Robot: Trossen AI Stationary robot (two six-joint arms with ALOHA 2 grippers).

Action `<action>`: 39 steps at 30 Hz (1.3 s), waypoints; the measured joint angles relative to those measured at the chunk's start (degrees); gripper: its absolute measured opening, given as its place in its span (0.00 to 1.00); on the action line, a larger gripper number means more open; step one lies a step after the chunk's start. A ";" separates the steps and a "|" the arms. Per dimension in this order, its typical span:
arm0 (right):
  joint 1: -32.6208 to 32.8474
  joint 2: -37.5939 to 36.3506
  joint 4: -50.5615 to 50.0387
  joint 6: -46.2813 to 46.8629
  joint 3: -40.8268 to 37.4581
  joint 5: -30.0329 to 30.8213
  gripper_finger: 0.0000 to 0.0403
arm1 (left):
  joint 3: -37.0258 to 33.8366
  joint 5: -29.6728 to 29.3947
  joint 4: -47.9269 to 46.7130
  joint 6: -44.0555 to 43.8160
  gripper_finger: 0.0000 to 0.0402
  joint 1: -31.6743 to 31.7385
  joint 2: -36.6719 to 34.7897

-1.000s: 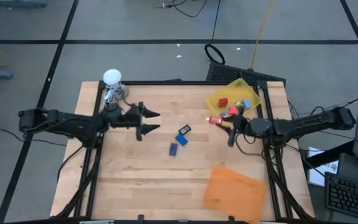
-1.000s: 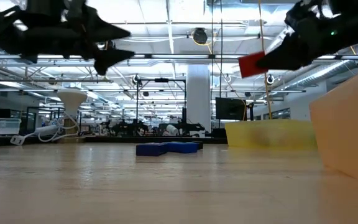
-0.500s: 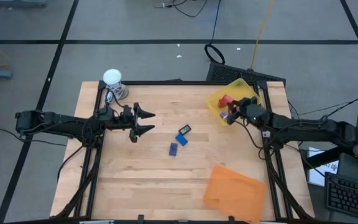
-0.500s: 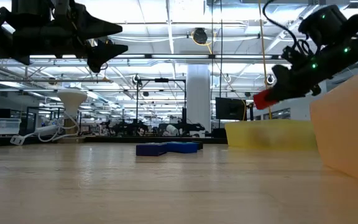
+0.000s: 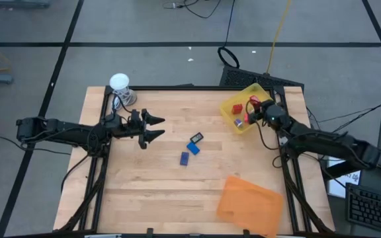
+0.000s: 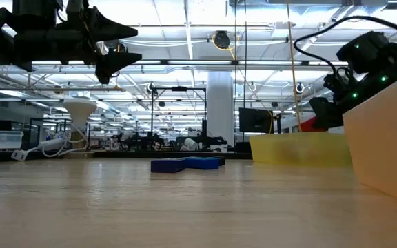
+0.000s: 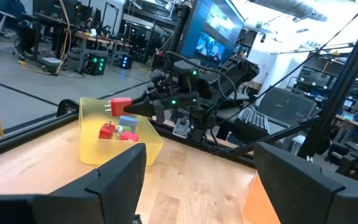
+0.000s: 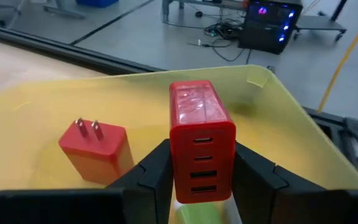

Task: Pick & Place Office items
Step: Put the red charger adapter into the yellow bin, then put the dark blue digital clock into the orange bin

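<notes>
My right gripper [image 5: 254, 108] hovers over the yellow tray [image 5: 264, 92] at the table's far right, shut on a red block [image 8: 201, 134] with a row of ports on its end face. A red plug block [image 8: 95, 150] and other small pieces lie in the tray. A light blue piece [image 5: 195, 147], a dark blue piece [image 5: 184, 158] and a black piece [image 5: 197, 137] lie flat mid-table. My left gripper [image 5: 157, 127] waits open in the air left of them, touching nothing. My right gripper pinches the red block by its two long sides [image 8: 178, 163], one finger on each, with the port face turned back toward the wrist. The fingers reach in from the table's right, slanting down. The block is lifted clear above the tray floor [image 8: 135, 106].
An orange tray [image 5: 249, 201] lies at the near right edge, close to the low camera [image 6: 384, 138]. A white ball-shaped object with a cord [image 5: 119, 84] stands at the far left corner. Bare wood spreads over the table's near left and middle.
My right gripper has carried the red block from beside the yellow tray's near left side toward the far edge, and has come down low over the tray. It has stayed shut on the block. My left gripper has drawn back a little toward the table's left.
</notes>
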 joint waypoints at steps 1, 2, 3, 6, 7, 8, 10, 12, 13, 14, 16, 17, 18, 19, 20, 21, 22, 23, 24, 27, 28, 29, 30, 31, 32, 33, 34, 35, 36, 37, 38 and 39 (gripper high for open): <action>-0.87 0.00 0.85 -0.16 -0.50 -1.27 0.29 | 0.00 -0.06 0.00 0.00 0.75 0.00 0.00; -1.63 0.00 1.42 -0.22 -0.87 -2.35 0.29 | 0.02 -0.08 0.00 0.11 0.76 0.00 0.00; -2.24 0.00 1.76 -0.22 -1.22 -2.94 0.29 | 0.02 -0.09 0.00 0.34 0.76 0.00 0.00; -3.39 0.00 1.72 -0.20 -1.98 -4.09 0.30 | 0.04 -0.94 0.00 1.11 0.75 0.00 0.00; -3.50 0.00 1.79 -0.20 -2.17 -4.06 0.30 | 0.04 -1.52 0.00 1.25 0.74 0.00 0.00; -3.63 0.00 1.89 -0.20 -2.38 -4.07 0.30 | 0.04 -2.26 0.00 1.37 0.74 0.00 0.00; -3.66 0.01 1.73 -0.20 -2.66 -4.09 0.30 | 0.04 -3.79 0.00 1.35 0.73 0.00 0.00; -3.68 0.02 1.85 -0.20 -2.66 -4.15 0.30 | 0.04 -5.16 0.00 1.31 0.72 0.00 0.00; -3.68 0.00 1.89 -0.20 -2.66 -4.33 0.30 | 0.04 -5.66 0.00 0.91 0.71 0.00 0.00; -3.68 0.02 1.87 -0.20 -2.66 -4.80 0.30 | 0.04 -5.86 0.00 0.59 0.71 0.00 0.00; -3.68 0.02 2.07 -0.20 -2.66 -5.75 0.30 | 0.04 -6.13 0.00 0.25 0.70 0.00 0.00; -3.66 0.02 2.21 -0.20 -2.66 -5.92 0.30 | 0.04 -6.13 0.00 0.26 0.70 0.00 0.00; -3.66 0.02 2.23 -0.20 -2.66 -5.93 0.30 | 0.04 -6.13 0.00 0.28 0.69 0.00 0.00; -3.66 0.02 2.18 -0.20 -2.66 -5.92 0.30 | 0.04 -6.12 0.00 0.25 0.69 0.00 0.00; -3.66 0.02 2.16 -0.20 -2.66 -5.91 0.30 | 0.04 -6.12 0.00 0.13 0.69 0.00 0.00; -3.67 0.02 2.19 -0.20 -2.66 -5.91 0.30 | 0.04 -6.11 0.00 0.02 0.69 0.00 0.00; -3.66 0.02 2.18 -0.20 -2.66 -5.91 0.31 | 0.04 -6.13 0.00 -0.01 0.70 0.00 0.00; -3.66 0.02 2.18 -0.20 -2.66 -5.91 0.31 | 0.04 -6.13 0.00 0.00 0.70 0.00 0.00; -3.66 0.02 2.18 -0.20 -2.66 -5.91 0.32 | 0.04 -6.13 0.00 0.00 0.71 0.00 0.00; -3.66 0.02 2.16 -0.20 -2.66 -5.86 0.36 | 0.04 -6.12 0.00 0.00 0.73 0.00 0.00; -3.66 0.02 2.18 -0.20 -2.66 -5.86 0.37 | 0.05 -6.13 0.00 -0.02 0.73 0.00 0.00; -3.66 0.00 2.20 -0.20 -2.66 -5.84 0.38 | 0.07 -6.13 0.00 -0.02 0.74 0.00 0.00; -3.66 0.00 2.20 -0.20 -2.66 -5.80 0.39 | 0.07 -6.11 0.00 -0.02 0.74 0.00 0.00; -3.66 0.00 2.18 -0.20 -2.66 -5.80 0.40 | 0.04 -6.11 0.00 -0.02 0.75 0.00 0.00; -3.66 0.00 2.20 -0.20 -2.66 -5.80 0.40 | 0.07 -6.12 0.00 -0.02 0.75 0.00 0.00; -3.66 0.00 2.20 -0.18 -2.66 -5.80 0.41 | 0.06 -6.12 0.00 -0.02 0.75 0.00 0.00; -3.66 0.00 2.18 0.02 -2.66 -5.80 0.42 | 0.07 -6.12 0.00 -0.02 0.75 0.00 0.00; -3.66 0.00 2.18 0.37 -2.66 -5.80 0.42 | 0.07 -6.12 0.00 -0.02 0.75 0.00 0.00; -3.66 0.00 2.20 0.70 -2.66 -5.80 0.43 | 0.07 -6.11 0.00 -0.03 0.75 0.00 0.00; -3.66 0.00 2.20 0.77 -2.66 -5.80 0.43 | 0.07 -6.11 0.00 -0.05 0.75 0.00 0.00; -3.66 0.00 2.20 0.78 -2.66 -5.80 0.44 | 0.07 -6.11 0.00 -0.05 0.75 0.00 0.00; -3.66 0.00 2.20 0.84 -2.66 -5.81 0.44 | 0.07 -6.12 0.00 -0.05 0.74 0.00 0.00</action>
